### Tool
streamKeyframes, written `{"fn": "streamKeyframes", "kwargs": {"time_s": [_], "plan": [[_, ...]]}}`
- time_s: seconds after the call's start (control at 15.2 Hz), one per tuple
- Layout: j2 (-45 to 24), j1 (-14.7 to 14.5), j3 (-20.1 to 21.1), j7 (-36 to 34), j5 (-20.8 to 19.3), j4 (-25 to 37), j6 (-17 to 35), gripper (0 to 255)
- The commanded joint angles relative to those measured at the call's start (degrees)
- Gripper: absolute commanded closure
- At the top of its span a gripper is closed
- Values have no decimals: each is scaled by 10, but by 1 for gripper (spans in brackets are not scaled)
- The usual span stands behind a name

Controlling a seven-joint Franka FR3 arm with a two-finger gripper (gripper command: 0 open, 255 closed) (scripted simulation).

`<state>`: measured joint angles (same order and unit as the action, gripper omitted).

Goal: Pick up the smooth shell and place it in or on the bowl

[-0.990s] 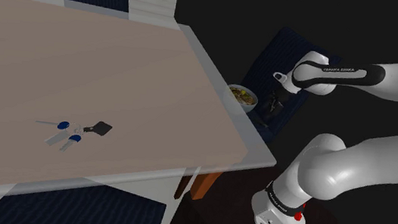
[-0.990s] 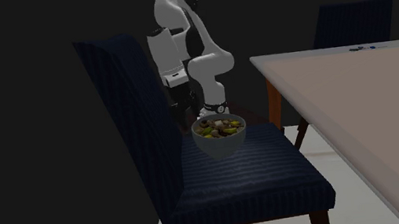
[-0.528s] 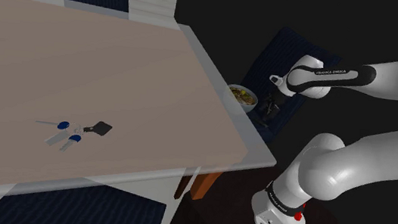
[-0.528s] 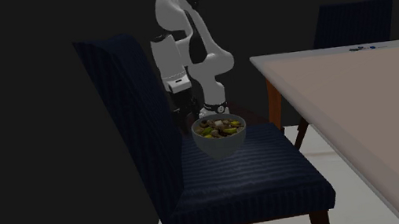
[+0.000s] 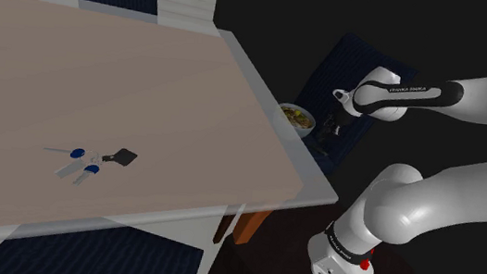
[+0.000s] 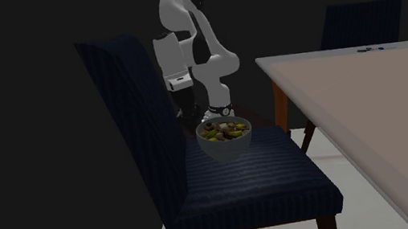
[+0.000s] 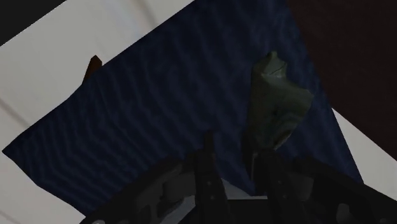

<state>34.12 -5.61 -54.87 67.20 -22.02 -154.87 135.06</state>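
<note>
Three views, taken in turn. Shoulder view: gripper (image 5: 330,133) hangs low over a dark blue chair (image 5: 362,74) that stands off the table's (image 5: 99,79) corner. Bowl (image 5: 297,118) sits on the seat just tableward of the gripper, heaped with yellow-green bits. Keys (image 5: 86,160) lie on the pale tabletop, well apart from all this. Second exterior view: the bowl is grey and round-walled, on the far part of the ribbed seat, with the white arm (image 6: 201,45) rising behind it. Wrist view: black fingers (image 7: 207,159) stand apart, a strip of blue seat fabric between them, nothing clasped. Shell (image 7: 277,102) lies on the seat outside that gap, past the tip of the other finger. Whether it touches that finger, cannot tell. Shell is grey-green, smooth-skinned, a lumpy oblong narrowing to a blunt point at its far end. Its long axis runs away from the gripper at a slight slant. Judgement: the grasp turns on a sideways shift toward the shell, so the gap straddles its narrow width. The carry to the bowl looks short.
</note>
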Motion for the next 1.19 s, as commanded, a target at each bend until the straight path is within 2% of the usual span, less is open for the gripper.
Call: {"fn": "streamKeyframes", "kwargs": {"time_s": [0.0, 0.13, 0.33, 0.4, 0.46, 0.53, 0.66, 0.73, 1.12], "plan": [[-2, 7, -6, -4, 0, 0, -56, 255], [1, 12, -6, -2, -3, -3, -56, 255], [-21, -3, -15, 3, 9, -1, -36, 255], [-14, 2, -8, 0, 8, 2, -46, 255], [-12, -3, -6, 3, 7, 1, -28, 255], [-12, -3, -6, 3, 6, 1, -28, 0], [-27, -9, -15, -17, 64, 56, -150, 0], [-32, -9, -16, -18, 72, 63, -165, 0], [-68, -15, -30, 0, 89, 32, -106, 0]]}}
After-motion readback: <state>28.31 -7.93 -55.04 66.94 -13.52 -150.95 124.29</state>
